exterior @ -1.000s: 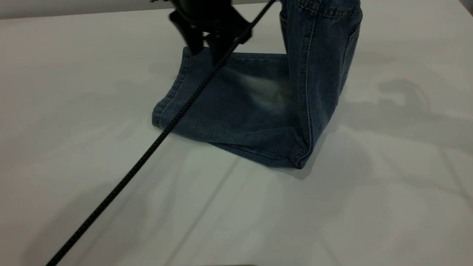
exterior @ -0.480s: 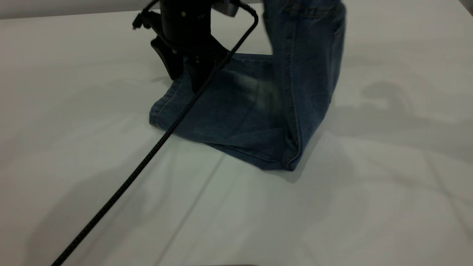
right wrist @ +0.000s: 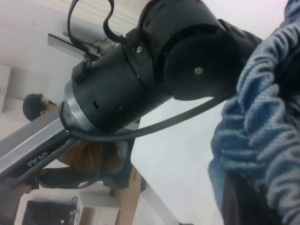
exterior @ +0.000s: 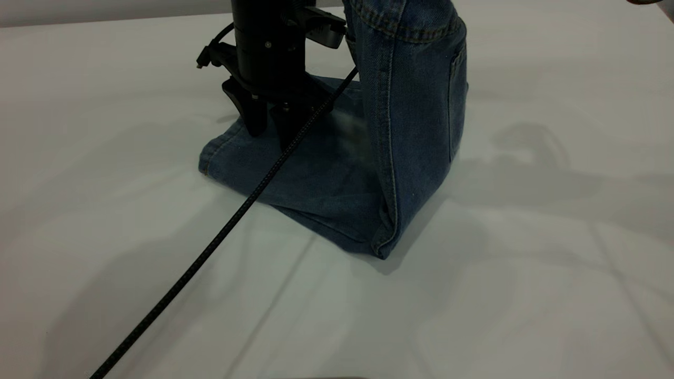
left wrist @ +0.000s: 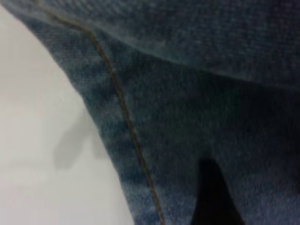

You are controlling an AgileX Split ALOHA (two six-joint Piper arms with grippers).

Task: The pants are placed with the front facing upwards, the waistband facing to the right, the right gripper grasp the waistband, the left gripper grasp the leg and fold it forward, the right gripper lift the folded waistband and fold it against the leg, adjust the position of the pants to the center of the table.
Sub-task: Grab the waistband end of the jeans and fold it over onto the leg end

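The pants (exterior: 337,173) sit on the bench (exterior: 526,295) bent into an L: the folded legs lie flat, cuff end toward the left arm's side, and from the crease opposite the cuffs the upper half stands nearly upright, hanging from above. The waistband (right wrist: 267,126) is at the top of that hanging panel, out of the exterior view's frame; in the right wrist view its ruched elastic bunches right against the right gripper (right wrist: 248,201), which judging by the taut hanging cloth is clamped on it, though only one dark finger shows there. Relative to the flat legs, the waistband is overhead and slightly on the side away from the cuffs, so the coming fold turns on carrying it over the crease and down toward the cuff end, along the legs' long axis. The left gripper (exterior: 271,123) stands on the flat legs close to the cuffs, directly in that path, its fingers (exterior: 253,118) pointing down with only a narrow gap between them and the tips touching or nearly touching the denim; whether they pinch any cloth I cannot tell. Its black cable (exterior: 210,247) trails across the bench toward the camera.
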